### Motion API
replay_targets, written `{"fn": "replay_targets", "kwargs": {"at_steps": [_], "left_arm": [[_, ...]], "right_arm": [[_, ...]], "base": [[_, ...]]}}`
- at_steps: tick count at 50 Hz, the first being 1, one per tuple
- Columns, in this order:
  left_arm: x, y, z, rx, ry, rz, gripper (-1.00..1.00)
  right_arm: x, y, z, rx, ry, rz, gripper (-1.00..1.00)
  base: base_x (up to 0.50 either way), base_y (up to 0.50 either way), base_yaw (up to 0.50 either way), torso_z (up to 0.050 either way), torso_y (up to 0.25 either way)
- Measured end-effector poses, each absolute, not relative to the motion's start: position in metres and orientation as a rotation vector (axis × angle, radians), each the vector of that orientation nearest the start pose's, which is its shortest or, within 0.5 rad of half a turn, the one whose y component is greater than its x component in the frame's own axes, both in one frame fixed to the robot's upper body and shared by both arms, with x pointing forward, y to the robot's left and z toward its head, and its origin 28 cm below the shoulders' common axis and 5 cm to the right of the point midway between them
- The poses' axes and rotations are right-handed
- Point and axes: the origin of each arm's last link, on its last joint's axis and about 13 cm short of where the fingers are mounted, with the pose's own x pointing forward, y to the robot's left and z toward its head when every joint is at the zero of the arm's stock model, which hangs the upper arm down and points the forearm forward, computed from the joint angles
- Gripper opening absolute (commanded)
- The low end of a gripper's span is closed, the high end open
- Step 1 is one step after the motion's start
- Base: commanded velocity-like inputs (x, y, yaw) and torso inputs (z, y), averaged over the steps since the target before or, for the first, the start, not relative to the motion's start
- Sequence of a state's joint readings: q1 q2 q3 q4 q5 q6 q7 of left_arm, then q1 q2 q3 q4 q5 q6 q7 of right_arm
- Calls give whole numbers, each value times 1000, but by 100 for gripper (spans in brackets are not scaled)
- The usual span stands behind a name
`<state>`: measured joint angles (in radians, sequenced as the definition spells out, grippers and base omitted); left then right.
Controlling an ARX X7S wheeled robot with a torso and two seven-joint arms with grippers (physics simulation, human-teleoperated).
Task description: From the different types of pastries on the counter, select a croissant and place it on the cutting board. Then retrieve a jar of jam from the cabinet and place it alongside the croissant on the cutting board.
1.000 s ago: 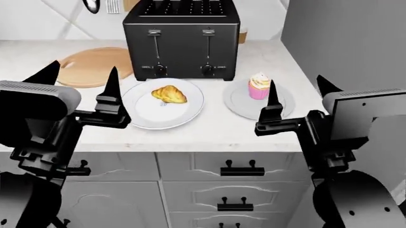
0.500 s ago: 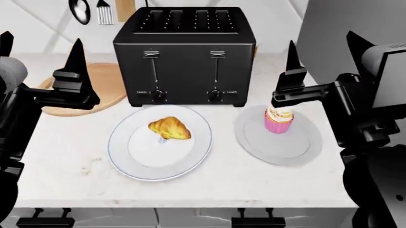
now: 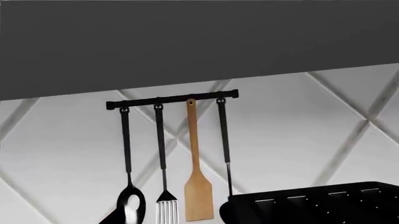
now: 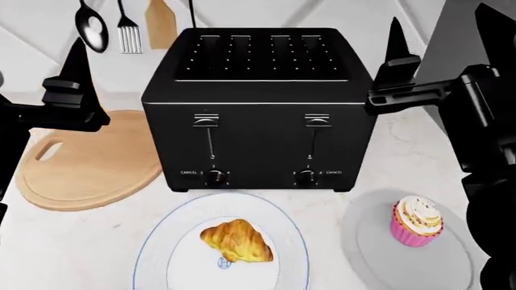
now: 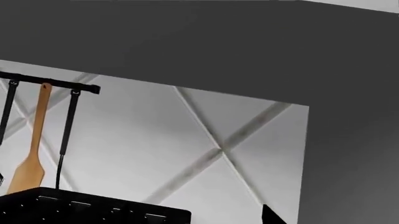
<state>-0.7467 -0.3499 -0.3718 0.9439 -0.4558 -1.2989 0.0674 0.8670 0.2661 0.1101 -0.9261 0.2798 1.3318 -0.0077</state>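
Observation:
The golden-brown croissant (image 4: pixel 235 240) lies on a blue-rimmed white plate (image 4: pixel 157 254) on the white counter (image 4: pixel 64 241), in front of the black toaster. The pink-wrapped cupcake (image 4: pixel 416 222) stands on a grey plate (image 4: pixel 371 241) to the right. The round light-wood cutting board (image 4: pixel 89 163) lies left of the toaster, bare. My left gripper (image 4: pixel 32 60) hovers above the board, open, with one fingertip (image 4: pixel 77 60) showing. My right gripper (image 4: pixel 443 36) hangs open and empty beside the toaster's top right corner. The jar of jam is out of view.
A tall black four-slot toaster (image 4: pixel 262 103) fills the middle of the counter. A rail on the tiled wall holds a spoon, a fork, a wooden spatula (image 3: pixel 197 186) and one more utensil. A dark grey cabinet underside (image 3: pixel 187 37) overhangs the wall. A dark panel (image 5: pixel 355 163) stands at the right.
The head view has drawn closer and higher over the counter. Both open grippers have risen from plate level to the toaster's top. Croissant and cupcake stay on their plates.

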Motion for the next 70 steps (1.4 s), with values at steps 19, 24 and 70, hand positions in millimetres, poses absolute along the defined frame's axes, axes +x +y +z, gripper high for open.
{"fn": "replay_targets", "kwargs": {"at_steps": [19, 24, 70], "left_arm": [[197, 280, 280, 124, -383, -183, 100], [194, 282, 291, 137, -372, -320, 100], [209, 243, 335, 834, 66, -1319, 100]], "right_arm": [[216, -145, 300, -105, -476, 6, 100], [217, -145, 299, -96, -463, -1, 100], [221, -145, 288, -75, -378, 1, 100]], "base": [[86, 50, 0, 0, 0], [0, 0, 0, 0, 0], [0, 0, 0, 0, 0]]}}
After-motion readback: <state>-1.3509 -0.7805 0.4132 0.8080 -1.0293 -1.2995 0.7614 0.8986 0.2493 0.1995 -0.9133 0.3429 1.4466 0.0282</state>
